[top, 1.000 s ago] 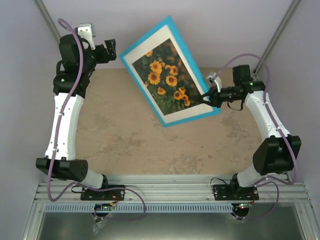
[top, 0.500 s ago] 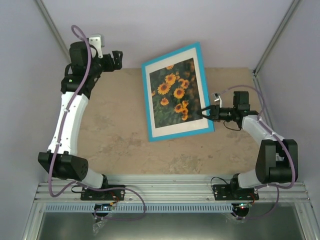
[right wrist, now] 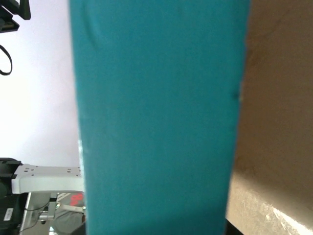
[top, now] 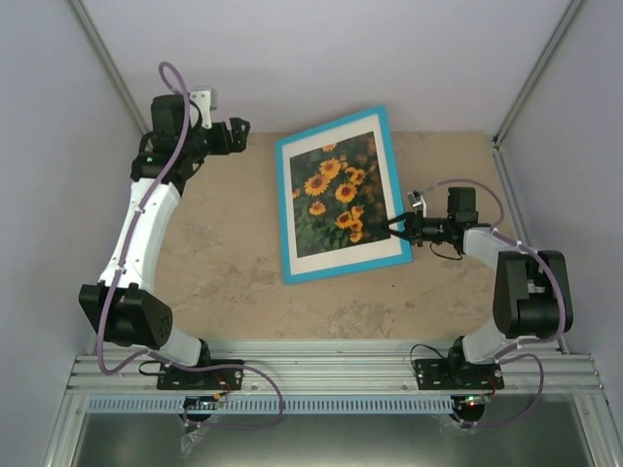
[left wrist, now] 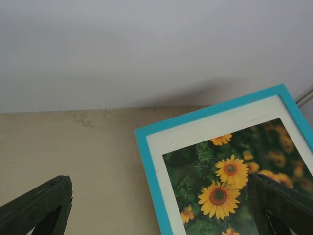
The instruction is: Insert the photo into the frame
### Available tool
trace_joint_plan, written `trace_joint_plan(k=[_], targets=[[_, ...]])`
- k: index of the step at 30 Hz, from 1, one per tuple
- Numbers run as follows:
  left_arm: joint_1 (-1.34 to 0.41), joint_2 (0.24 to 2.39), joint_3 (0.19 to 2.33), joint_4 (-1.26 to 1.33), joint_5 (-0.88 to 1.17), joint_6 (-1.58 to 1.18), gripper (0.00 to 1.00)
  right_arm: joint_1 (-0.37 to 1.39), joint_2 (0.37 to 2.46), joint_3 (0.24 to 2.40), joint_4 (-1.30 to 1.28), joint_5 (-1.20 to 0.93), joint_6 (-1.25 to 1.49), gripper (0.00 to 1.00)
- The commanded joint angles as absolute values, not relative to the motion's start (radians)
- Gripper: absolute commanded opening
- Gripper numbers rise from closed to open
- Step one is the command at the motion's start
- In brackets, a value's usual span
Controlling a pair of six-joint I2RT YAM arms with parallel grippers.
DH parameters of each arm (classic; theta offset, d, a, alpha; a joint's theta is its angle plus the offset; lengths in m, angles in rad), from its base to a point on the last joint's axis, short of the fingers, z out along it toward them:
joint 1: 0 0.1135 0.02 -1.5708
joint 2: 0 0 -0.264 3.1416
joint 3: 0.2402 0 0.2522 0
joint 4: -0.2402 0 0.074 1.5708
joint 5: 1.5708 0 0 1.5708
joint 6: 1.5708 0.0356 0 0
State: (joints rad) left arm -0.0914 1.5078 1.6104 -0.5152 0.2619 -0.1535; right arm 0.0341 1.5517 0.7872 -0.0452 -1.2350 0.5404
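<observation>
**Item.** The frame, thin, rectangular, with a turquoise front. The photo of sunflowers shows within it, inside a white surround.

**Location.** Over the middle of the bench, face up and turned at a slant. Its far corner overlaps the back wall in the top view, so we judge it lifted or tipped. We cannot tell whether its near edge touches the bench.

**Holds.** The right gripper is closed narrowly on the frame's right edge, near the lower corner. In the right wrist view that turquoise band fills about the middle half of the picture. The left gripper stands wide and carries nothing, near the upper left corner but apart from it.

**Handling, as we judge it.**
- Light and stiff, but broad. Held at one edge, it will want to swing or droop about the pinch.
- The painted rim looks smooth, so a thin pinch could slip.
- Any pane in front would be fragile, and we would avoid setting it down corner first.

**Where to take hold.** On the rim only, never on the picture face. A second grip at the opposite edge or the upper left corner would steady it. We would keep it level so the photo does not shift inside.
</observation>
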Motion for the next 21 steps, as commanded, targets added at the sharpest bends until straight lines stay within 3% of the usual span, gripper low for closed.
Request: trace_joint_plan(k=[1, 9, 12, 17, 21], targets=[[-0.084, 1.504, 1.568, -0.490, 0.296, -0.146, 0.99, 0.034, 1.602, 0.785, 0.102, -1.354, 0.465, 0.01], [-0.085, 1.519, 1.525, -0.479, 0.309, -0.144, 0.99, 0.026, 1.727, 0.791, 0.064, -1.354, 0.409, 0.01], [-0.084, 1.529, 1.514, -0.475, 0.316, -0.148, 0.99, 0.016, 1.766, 0.787, 0.060, -1.353, 0.407, 0.07], [-0.085, 1.538, 1.496, -0.474, 0.311, -0.140, 0.99, -0.011, 1.798, 0.797, -0.014, -1.322, 0.354, 0.29], [-0.084, 1.560, 1.492, -0.485, 0.308, -0.127, 0.99, -0.039, 1.805, 0.814, -0.111, -1.263, 0.278, 0.62]])
